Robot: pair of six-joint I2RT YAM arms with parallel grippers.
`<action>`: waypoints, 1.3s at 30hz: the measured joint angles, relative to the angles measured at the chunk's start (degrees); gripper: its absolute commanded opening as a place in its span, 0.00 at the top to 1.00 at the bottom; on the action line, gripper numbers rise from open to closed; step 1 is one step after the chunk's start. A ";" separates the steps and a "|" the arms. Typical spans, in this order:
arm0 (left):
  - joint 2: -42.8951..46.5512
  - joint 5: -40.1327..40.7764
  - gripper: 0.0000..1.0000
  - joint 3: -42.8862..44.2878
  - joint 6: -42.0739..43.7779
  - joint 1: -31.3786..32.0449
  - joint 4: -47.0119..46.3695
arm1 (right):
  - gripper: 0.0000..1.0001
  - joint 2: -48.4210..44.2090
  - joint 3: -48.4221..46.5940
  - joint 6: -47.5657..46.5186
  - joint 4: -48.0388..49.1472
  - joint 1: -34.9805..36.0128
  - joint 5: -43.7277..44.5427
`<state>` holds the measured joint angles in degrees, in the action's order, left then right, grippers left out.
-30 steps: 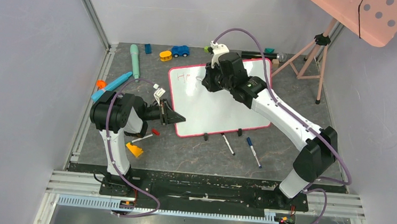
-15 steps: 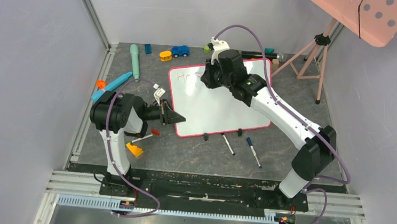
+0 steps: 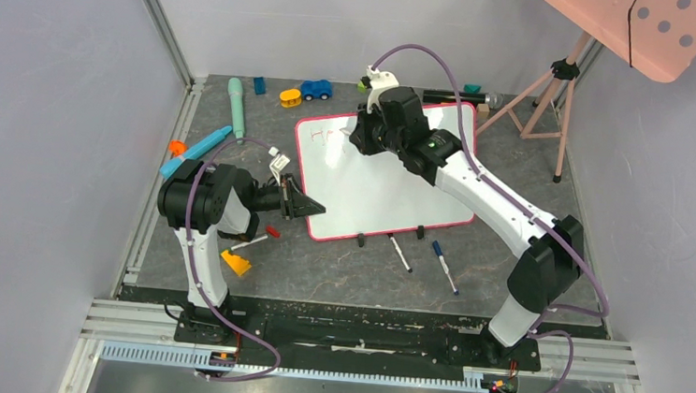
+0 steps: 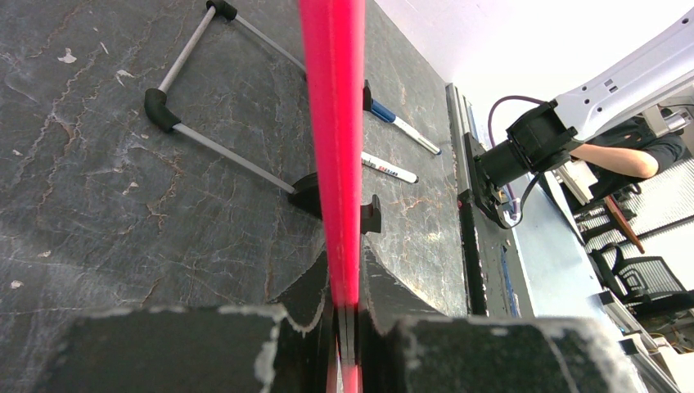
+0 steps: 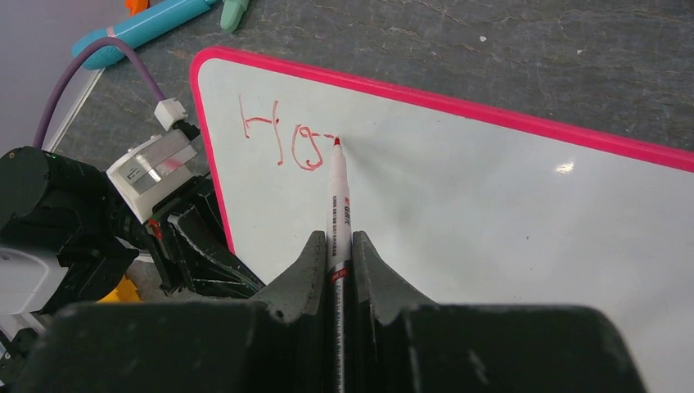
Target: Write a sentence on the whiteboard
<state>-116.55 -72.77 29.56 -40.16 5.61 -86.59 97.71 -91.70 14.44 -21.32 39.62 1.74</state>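
Observation:
The whiteboard, white with a red-pink frame, stands tilted on the dark table. My left gripper is shut on its near-left frame edge, with the jaws pinching the red rim. My right gripper hovers over the board's far-left corner, shut on a white marker with a red tip. The tip touches the whiteboard just right of the sentence, which so reads as red "Ho" plus a short stroke.
Two capped markers lie in front of the board's black feet. Toys sit along the back and left: a blue car, a teal cylinder, an orange wedge. A pink perforated panel on a tripod stands at the far right.
My right gripper and its marker have shifted slightly toward the board's far edge, and the red writing has grown a little. The left arm has not moved.

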 measured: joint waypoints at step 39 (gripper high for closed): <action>0.02 0.13 0.98 -0.07 -0.02 0.00 0.13 | 1.00 -0.81 1.99 -0.57 -0.52 0.28 4.07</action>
<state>-116.53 -72.64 29.50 -40.18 5.61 -86.46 96.90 -89.71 13.87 -21.85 39.90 5.80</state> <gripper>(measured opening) 0.125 0.122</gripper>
